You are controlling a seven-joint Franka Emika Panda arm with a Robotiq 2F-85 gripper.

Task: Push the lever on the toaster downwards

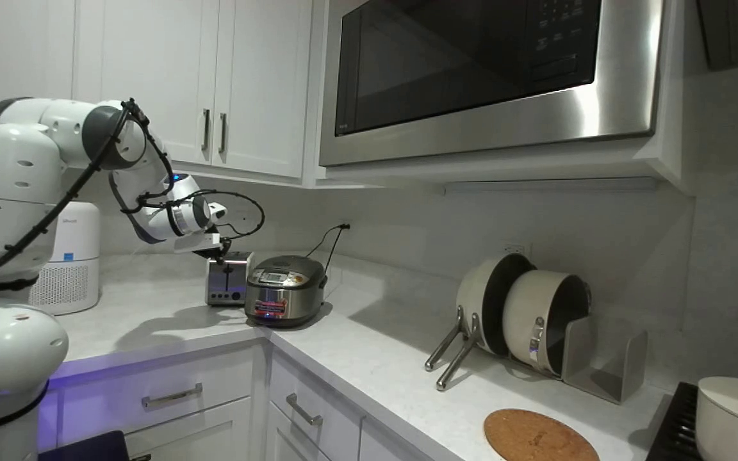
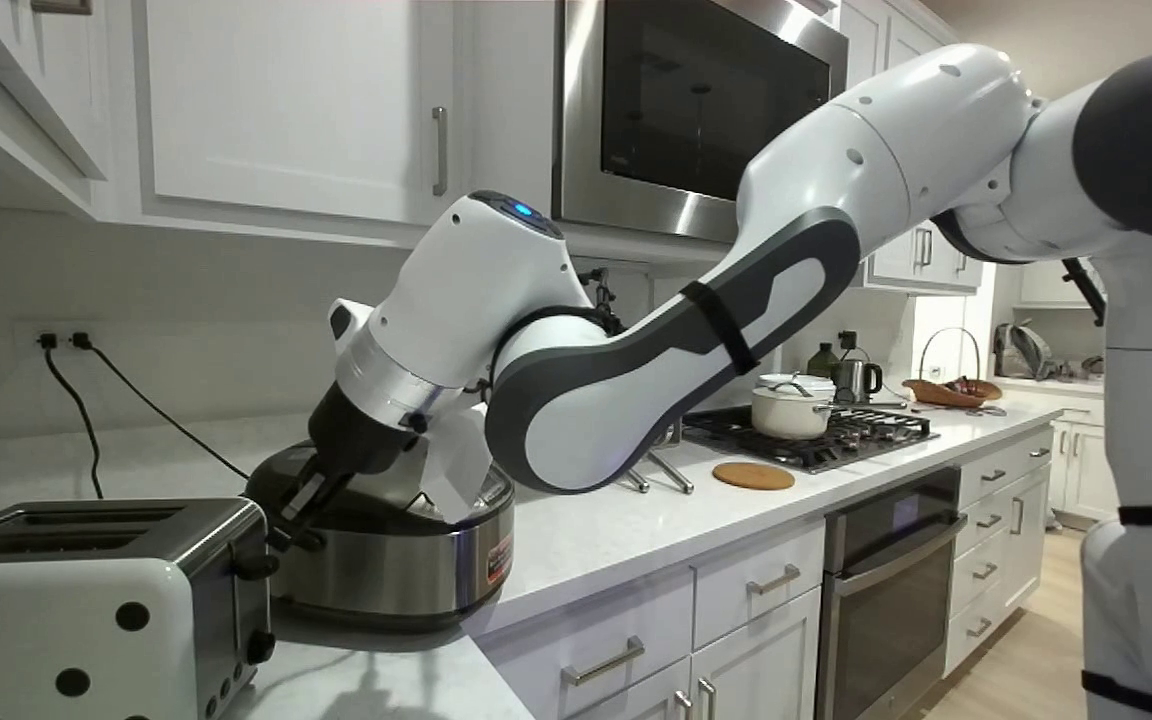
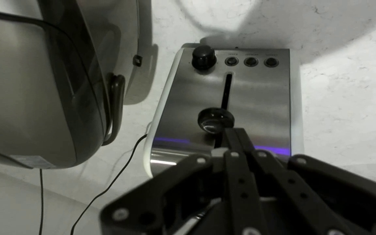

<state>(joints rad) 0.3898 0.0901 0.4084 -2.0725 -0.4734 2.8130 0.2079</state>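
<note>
The toaster [image 1: 228, 282] stands on the counter in the corner. Its white side with black dots [image 2: 86, 620] shows in an exterior view, and its steel front [image 3: 259, 98] fills the middle of the wrist view. The black lever knob [image 3: 214, 120] sits in the upper part of the vertical slot; it also shows in an exterior view [image 2: 256, 567]. My gripper [image 3: 234, 130] is shut and empty, its fingertips together. The tips [image 2: 281, 535] are just above and beside the lever knob; I cannot tell whether they touch it.
A round steel cooker [image 1: 286, 294] stands close beside the toaster, near my gripper [image 1: 218, 253]. Black power cords [image 2: 91, 430] run from the wall outlet. A white appliance [image 1: 65, 282] is on the counter's far side. Wall cabinets [image 1: 260, 89] hang above.
</note>
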